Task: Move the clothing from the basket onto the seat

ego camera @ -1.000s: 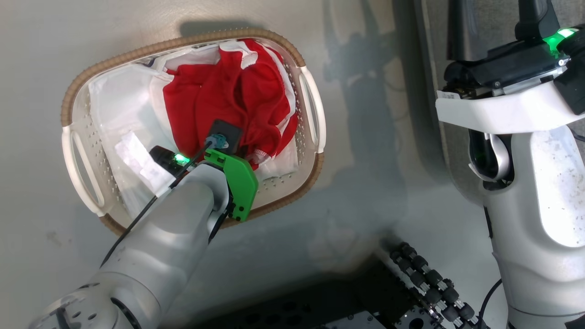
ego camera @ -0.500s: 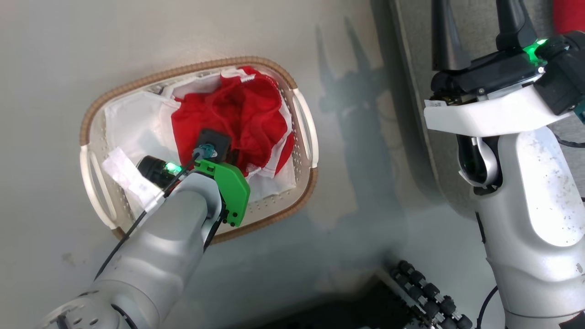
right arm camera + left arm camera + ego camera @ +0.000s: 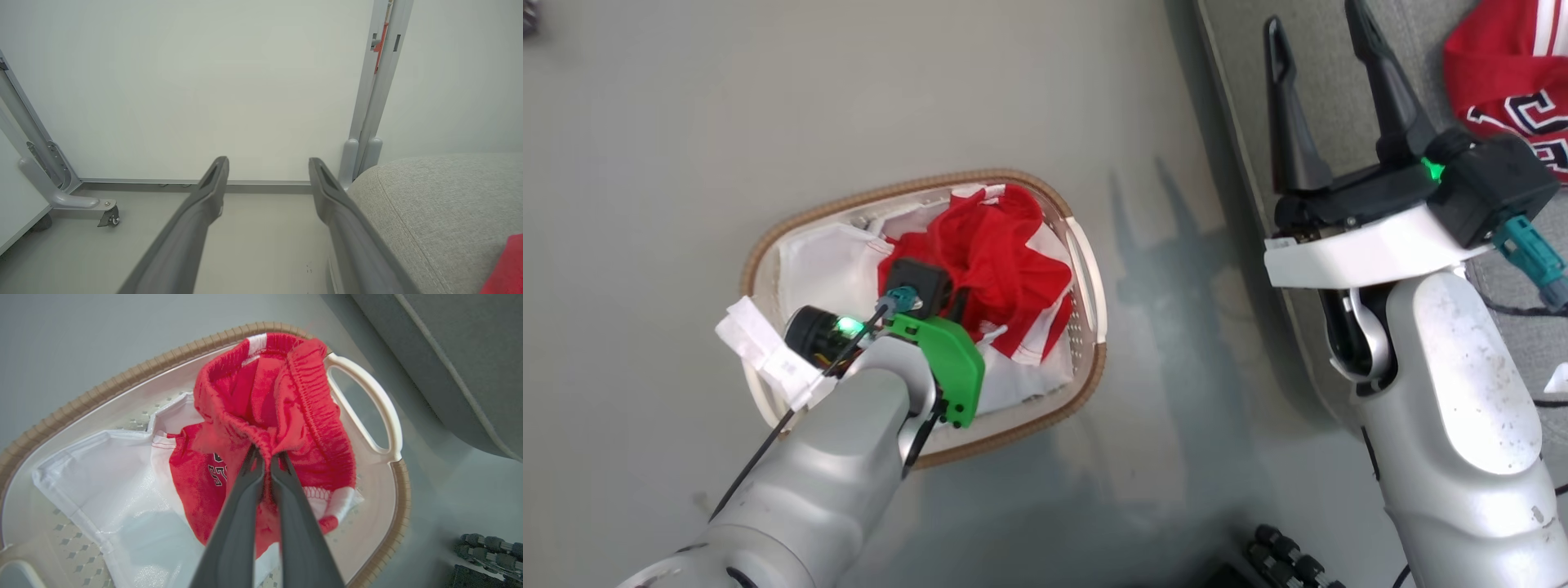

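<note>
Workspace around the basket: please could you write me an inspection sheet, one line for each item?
Surface: smooth grey floor; the basket stands on it.
Job's things: red shorts bunched in the basket; red jersey lying on the seat.
Clutter: white sheet beside and under the shorts.
Grippers: left gripper shut on the shorts' waistband; right gripper open, holding nothing, near the seat's edge.
Cables: black cable along the left forearm.
Surroundings: white wall; metal frame foot with a caster.
</note>
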Available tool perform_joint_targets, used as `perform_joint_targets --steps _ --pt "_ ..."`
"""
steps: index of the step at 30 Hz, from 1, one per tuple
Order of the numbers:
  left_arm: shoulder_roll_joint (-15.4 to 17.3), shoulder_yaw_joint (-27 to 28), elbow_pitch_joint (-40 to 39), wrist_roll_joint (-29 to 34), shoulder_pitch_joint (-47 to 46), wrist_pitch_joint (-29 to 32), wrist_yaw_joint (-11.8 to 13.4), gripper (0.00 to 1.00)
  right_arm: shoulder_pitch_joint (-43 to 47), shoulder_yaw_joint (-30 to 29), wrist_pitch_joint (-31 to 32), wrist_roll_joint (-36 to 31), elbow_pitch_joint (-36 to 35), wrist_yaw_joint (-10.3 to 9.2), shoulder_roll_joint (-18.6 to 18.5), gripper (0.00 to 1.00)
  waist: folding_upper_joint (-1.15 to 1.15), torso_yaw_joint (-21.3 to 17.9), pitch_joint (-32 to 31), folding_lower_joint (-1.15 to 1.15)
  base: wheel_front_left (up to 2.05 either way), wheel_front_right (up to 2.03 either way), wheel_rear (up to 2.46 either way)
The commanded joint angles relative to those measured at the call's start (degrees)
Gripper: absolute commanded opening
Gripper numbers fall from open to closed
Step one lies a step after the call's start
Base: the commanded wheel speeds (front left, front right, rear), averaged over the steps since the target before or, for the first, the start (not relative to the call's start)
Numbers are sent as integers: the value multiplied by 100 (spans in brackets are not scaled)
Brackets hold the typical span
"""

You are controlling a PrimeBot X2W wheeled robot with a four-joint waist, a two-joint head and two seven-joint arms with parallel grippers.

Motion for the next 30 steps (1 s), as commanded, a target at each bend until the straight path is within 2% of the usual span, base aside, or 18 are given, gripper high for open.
perform_joint_targets --steps 1,5,6,11,19,30 --pt "25 94 -127 119 47 -34 71 0 123 -32 -27 -41 45 -8 -23 100 0 225 -351 0 0 0 0" --pt "118 505 -534 467 207 -37 190 0 306 -94 -27 -93 129 -8 -33 100 0 366 -619 0 0 0 0" --pt "152 748 -754 663 304 -38 240 0 394 -123 -27 -91 163 -8 -47 100 0 437 -753 0 0 0 0" --pt "259 1384 -1232 1209 708 -38 291 0 623 -152 -27 -101 271 -8 -57 100 0 582 -1138 0 0 0 0" --pt "278 2230 -1653 1888 1367 -38 179 0 997 -167 -27 -101 397 -8 -71 100 0 758 -1686 0 0 0 0" --pt "278 3084 -2289 2768 2031 -40 -41 0 1499 -189 -27 -72 538 -8 -83 100 0 871 -2323 0 0 0 0"
